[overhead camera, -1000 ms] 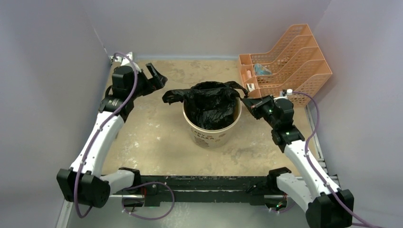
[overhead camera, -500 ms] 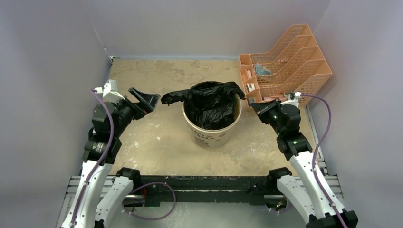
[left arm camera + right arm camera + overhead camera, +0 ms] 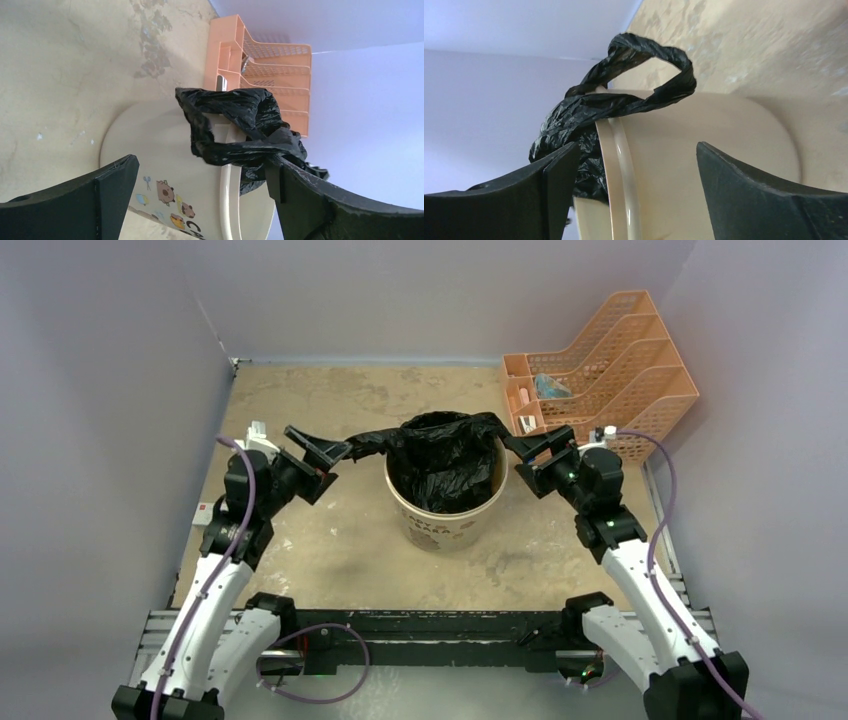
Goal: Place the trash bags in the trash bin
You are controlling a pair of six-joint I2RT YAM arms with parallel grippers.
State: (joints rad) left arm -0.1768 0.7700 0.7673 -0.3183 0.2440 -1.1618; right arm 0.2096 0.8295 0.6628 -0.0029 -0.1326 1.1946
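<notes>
Black fingers of the left gripper stand wide apart just left of the trash bin. One loop handle of the trash bag stretches out between them and reaches one finger without being clamped. The right gripper also gapes wide, close to the bin's right side, gripping nothing. The other handle curls free over the rim there. The bag lines the cream bin, which stands upright in the middle of the tan table. Farther back, an orange mesh organiser sits in the right corner.
</notes>
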